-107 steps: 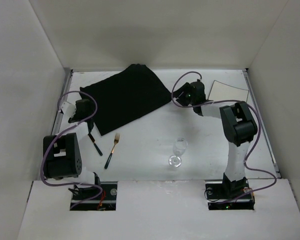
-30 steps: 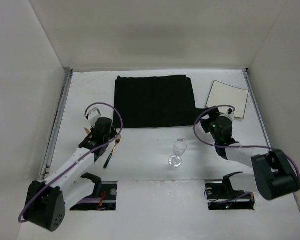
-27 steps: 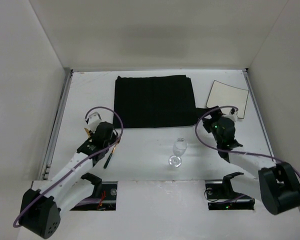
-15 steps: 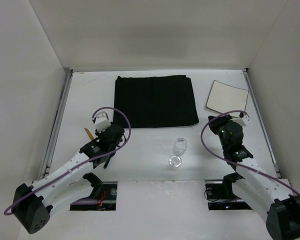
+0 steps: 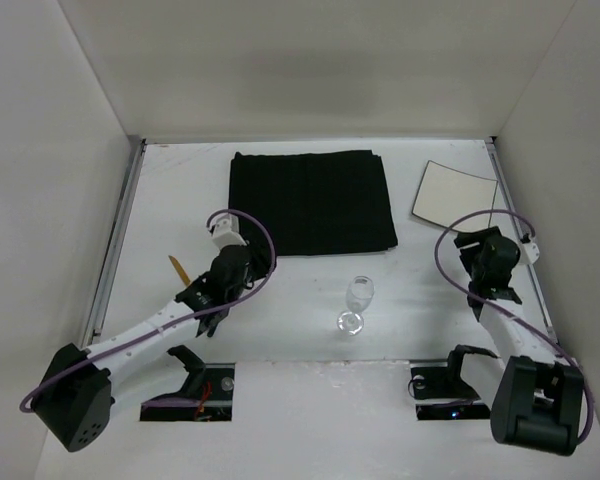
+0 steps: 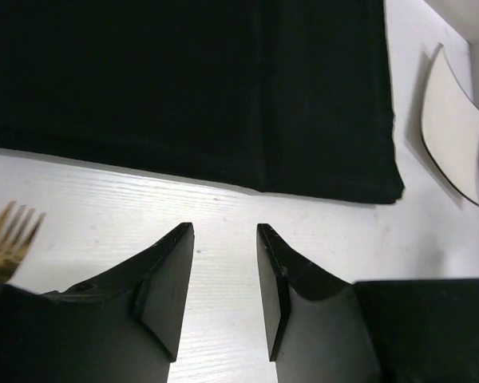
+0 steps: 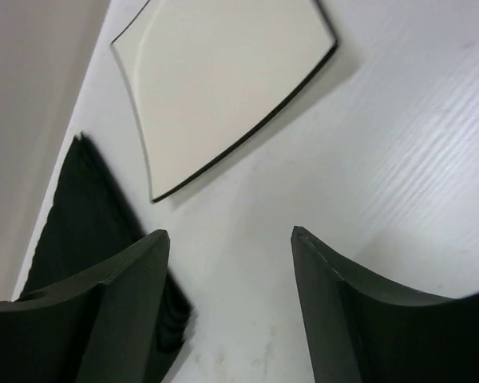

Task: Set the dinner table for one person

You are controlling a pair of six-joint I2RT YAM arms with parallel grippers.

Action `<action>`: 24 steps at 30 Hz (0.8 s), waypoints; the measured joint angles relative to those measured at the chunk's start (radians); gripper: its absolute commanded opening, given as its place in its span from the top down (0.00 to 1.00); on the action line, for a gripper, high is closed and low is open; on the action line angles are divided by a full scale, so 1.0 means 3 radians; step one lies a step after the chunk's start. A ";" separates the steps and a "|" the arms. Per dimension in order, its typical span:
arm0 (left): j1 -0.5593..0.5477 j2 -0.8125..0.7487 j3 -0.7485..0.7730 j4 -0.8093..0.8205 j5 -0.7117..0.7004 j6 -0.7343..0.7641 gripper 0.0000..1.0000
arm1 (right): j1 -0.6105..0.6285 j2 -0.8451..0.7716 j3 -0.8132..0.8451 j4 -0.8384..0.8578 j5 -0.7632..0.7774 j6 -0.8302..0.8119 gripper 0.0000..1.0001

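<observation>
The white dinner table [image 5: 170, 190] carries a black mat [image 5: 310, 200] at the back centre, a square white plate [image 5: 455, 195] at the back right and a wine glass [image 5: 358, 296] in front of the mat. My left gripper [image 5: 248, 264] is open and empty, low over the table just short of the mat's near edge [image 6: 223, 120]. Gold fork tines [image 6: 8, 235] lie to its left. My right gripper [image 5: 478, 248] is open and empty, near the plate [image 7: 223, 80].
A gold utensil tip [image 5: 177, 267] shows left of the left arm. Metal rails [image 5: 115, 250] run along the table's sides, with upright white walls behind and beside. The mat's corner [image 7: 80, 223] lies left of the right gripper.
The mat went from askew to square. The left gripper moved right, away from the cutlery toward the mat's near edge. The right gripper moved right, toward the plate's near side.
</observation>
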 measured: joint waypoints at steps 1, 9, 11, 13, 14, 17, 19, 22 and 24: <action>-0.0008 0.0022 -0.0057 0.0120 0.0067 0.0003 0.63 | -0.0114 0.0065 0.0000 0.0027 -0.0038 0.0013 0.29; -0.0064 0.0058 -0.0468 0.1035 0.0458 0.0028 0.56 | -0.0694 0.0941 0.0005 0.0665 -0.0369 0.0212 0.32; -0.0076 0.0099 -0.0533 0.1221 0.0526 0.0053 0.56 | -0.0777 0.1294 0.0047 0.0849 -0.0507 0.0298 0.34; -0.0081 0.0126 -0.0603 0.1373 0.0577 0.0086 0.55 | -0.0849 0.1612 0.0108 0.1097 -0.0662 0.0407 0.36; -0.0083 0.0130 -0.0650 0.1451 0.0601 0.0112 0.55 | -0.0877 0.1727 0.0151 0.1216 -0.0715 0.0458 0.37; -0.0094 0.0130 -0.0767 0.1591 0.0633 0.0189 0.55 | -0.0964 0.1982 0.0181 0.1550 -0.0833 0.0596 0.39; -0.0098 0.0130 -0.0793 0.1639 0.0662 0.0231 0.55 | -0.1005 0.2099 0.0181 0.1728 -0.0871 0.0668 0.42; -0.0102 0.0137 -0.0797 0.1724 0.0696 0.0267 0.54 | -0.1022 0.2201 0.0188 0.1858 -0.0872 0.0765 0.47; -0.0111 0.0154 -0.0797 0.1776 0.0706 0.0278 0.54 | -0.1021 0.2242 0.0212 0.1869 -0.0852 0.0805 0.52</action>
